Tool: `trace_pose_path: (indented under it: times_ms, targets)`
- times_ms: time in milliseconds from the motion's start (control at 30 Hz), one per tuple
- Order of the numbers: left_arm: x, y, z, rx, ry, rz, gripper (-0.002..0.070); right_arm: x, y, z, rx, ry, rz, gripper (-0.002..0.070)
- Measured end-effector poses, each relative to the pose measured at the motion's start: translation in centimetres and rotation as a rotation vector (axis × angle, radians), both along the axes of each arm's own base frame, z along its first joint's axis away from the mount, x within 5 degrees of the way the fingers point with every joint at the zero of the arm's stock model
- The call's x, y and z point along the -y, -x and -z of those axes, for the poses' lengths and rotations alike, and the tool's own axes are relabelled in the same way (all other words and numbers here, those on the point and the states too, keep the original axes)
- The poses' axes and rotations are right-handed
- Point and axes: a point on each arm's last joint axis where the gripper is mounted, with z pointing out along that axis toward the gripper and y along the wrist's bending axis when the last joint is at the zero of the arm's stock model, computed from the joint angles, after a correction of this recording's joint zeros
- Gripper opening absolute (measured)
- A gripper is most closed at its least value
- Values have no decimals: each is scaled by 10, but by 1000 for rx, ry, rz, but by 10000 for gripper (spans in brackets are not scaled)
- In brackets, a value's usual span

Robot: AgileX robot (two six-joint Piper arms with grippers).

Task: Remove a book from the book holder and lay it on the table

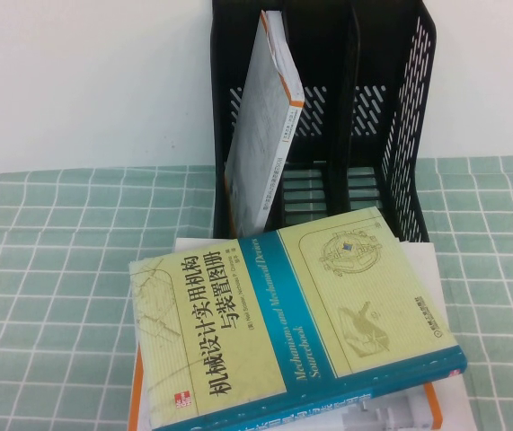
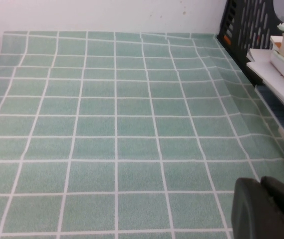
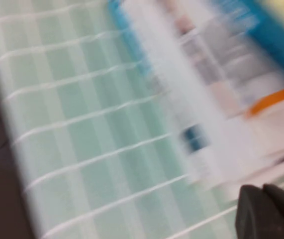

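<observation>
The tall black plastic book holder (image 1: 391, 135) with slotted sides is seen standing at the back of the table (image 1: 49, 269), which is covered by a pale green cloth with a white grid. One thin white book with an orange-edged spine (image 1: 265, 126) is held in its left compartment, leaning; the other compartments shown hold nothing. The thick yellow-green book with a teal spine (image 1: 301, 323) is laid flat in front of the holder, atop a white-and-orange book (image 1: 436, 409). The right gripper (image 3: 271, 211) is closed on nothing, near the stacked books. The left gripper (image 2: 266, 206) is kept low over bare cloth; its claw is shut on nothing.
</observation>
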Motion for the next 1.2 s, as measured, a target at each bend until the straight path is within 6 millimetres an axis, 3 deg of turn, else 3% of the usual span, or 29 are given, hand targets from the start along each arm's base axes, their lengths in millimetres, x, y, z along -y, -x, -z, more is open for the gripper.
trace_pose_path:
  times_ms: [167, 300, 567, 767, 900, 933, 1200]
  targets:
    - [0, 0, 0, 0, 0, 2, -2, 17, -6, -12, 213, -180, 226, -2]
    - [0, 0, 0, 0, 0, 2, -2, 33, -13, -5, 412, -288, 455, -2]
    - [0, 0, 0, 0, 0, 2, -3, 59, -4, 15, 652, -215, 730, -2]
    - [0, 0, 0, 0, 0, 2, -3, 64, -2, 48, 551, -322, 903, -2]
    - [0, 0, 0, 0, 0, 2, -3, 65, -3, 71, 427, -347, 960, -2]
    - [0, 0, 0, 0, 0, 2, -3, 65, 0, 82, 312, -314, 990, -2]
    - [0, 0, 0, 0, 0, 2, -3, 66, 1, 85, 276, -310, 1013, -2]
